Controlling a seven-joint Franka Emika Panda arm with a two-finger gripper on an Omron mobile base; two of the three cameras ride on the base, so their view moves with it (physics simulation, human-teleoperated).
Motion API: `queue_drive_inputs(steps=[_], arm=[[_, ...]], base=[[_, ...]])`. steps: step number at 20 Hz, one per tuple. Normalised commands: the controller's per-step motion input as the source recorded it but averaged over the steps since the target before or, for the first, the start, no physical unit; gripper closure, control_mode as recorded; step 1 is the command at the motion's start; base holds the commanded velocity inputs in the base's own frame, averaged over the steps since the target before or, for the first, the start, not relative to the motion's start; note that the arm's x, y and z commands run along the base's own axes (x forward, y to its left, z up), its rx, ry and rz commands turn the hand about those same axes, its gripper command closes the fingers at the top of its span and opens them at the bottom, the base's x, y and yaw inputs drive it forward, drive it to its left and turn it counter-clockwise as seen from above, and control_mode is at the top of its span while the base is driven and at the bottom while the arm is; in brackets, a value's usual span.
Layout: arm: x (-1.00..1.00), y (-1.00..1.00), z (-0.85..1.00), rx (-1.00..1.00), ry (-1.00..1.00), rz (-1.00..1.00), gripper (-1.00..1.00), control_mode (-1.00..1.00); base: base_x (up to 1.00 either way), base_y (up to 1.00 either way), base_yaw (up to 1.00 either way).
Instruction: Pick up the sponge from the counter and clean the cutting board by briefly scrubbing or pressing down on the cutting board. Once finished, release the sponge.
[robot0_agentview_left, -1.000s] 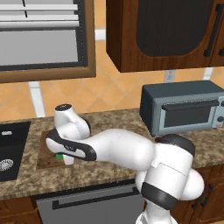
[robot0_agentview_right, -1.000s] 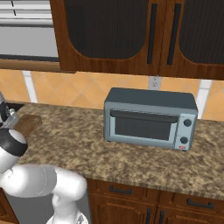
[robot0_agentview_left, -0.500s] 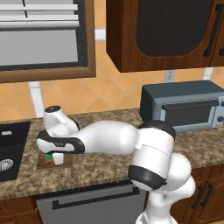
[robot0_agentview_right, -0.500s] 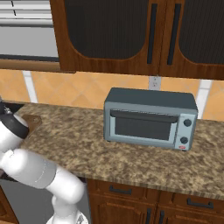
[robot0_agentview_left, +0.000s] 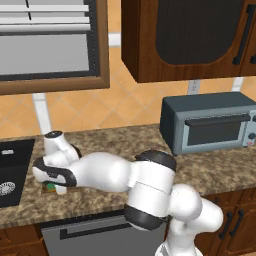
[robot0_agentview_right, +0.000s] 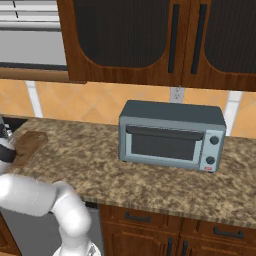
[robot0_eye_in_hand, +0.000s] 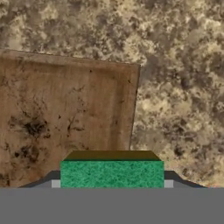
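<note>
Counter: long speckled brown-tan granite run, thick stone edge, spans both base views and takes up the top and right side of the hand view. Dark wood upper cabinets hang above it, tan tiled wall behind. White arm rises from the lower right of the left base view, big dark elbow joint, stretches left and low over the counter. Grey toaster oven sits on the counter against the wall, well apart from the arm's working end, to the right. Black sink basin is set in the counter at the far left of the left base view, near the hand.

Cutting board: flat brown wood, dark speckles, darker rim, lies flat on the counter; in the right base view its end shows at far left, partly behind the arm. Its right edge runs just right of center in the hand view.

Gripper: jaws held fairly wide, one fingertip at each short end of the sponge, closed on it. Sponge sits between the tips, green face toward the camera, yellowish layer behind, over the board near its corner. Cannot tell if it touches the wood. In the left base view a green sliver peeks out under the hand.
</note>
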Motion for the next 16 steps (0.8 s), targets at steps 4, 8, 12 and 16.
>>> queue_drive_inputs(steps=[4, 8, 12, 16], arm=[[0.21, 0.08, -0.21, 0.00, -0.04, 0.00, 1.00, -1.00], [0.14, 0.01, -0.31, 0.00, 0.00, 0.00, 1.00, -1.00], [0.00, 0.00, -0.48, 0.00, 0.00, -0.01, 1.00, -1.00], [0.14, 0.00, -0.33, 0.00, -0.01, -0.01, 1.00, -1.00]], base=[[0.00, 0.00, 0.00], [0.00, 0.00, 0.00], [0.00, 0.00, 0.00], [0.00, 0.00, 0.00]])
